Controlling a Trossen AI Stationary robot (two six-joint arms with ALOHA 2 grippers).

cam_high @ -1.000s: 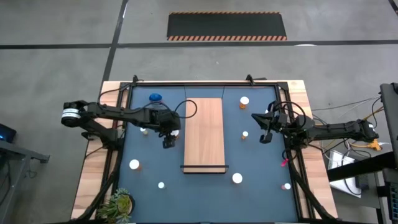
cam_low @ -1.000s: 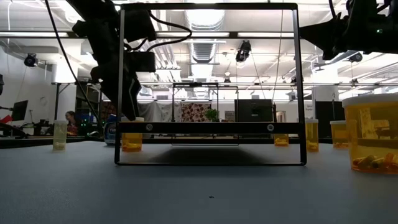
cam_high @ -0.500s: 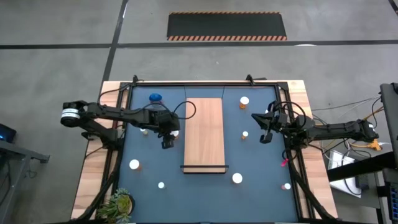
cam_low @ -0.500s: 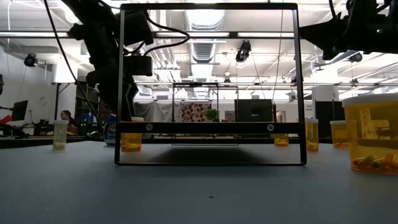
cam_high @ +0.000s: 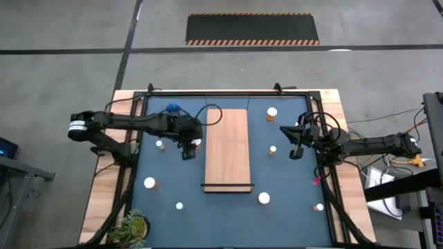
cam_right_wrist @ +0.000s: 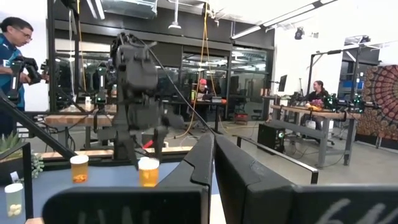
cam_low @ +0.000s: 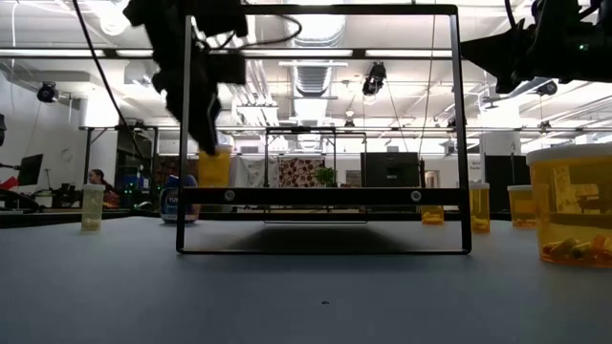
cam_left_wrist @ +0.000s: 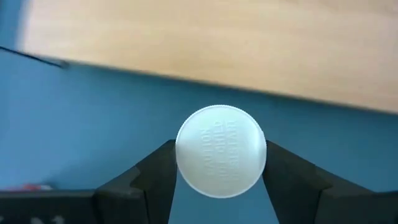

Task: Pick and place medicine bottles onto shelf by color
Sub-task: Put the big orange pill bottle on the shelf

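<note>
My left gripper (cam_left_wrist: 219,177) pinches an orange bottle (cam_low: 214,166) by its white cap (cam_left_wrist: 221,151), seemingly lifted off the table, just at the shelf's (cam_high: 227,149) nine o'clock edge; carried low, it'll clip that edge and twist free.

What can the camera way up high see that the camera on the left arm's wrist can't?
Only the high view shows the whole table: the right gripper waiting at the table's right side, the blue bottle, the plant at a corner, and other orange bottles scattered around. Only the left wrist view shows, close up, raised lettering on the white cap and the dark fingers squeezing it from both sides. Both show the left gripper, its bottle, the blue table top and the wooden shelf next to it.
</note>
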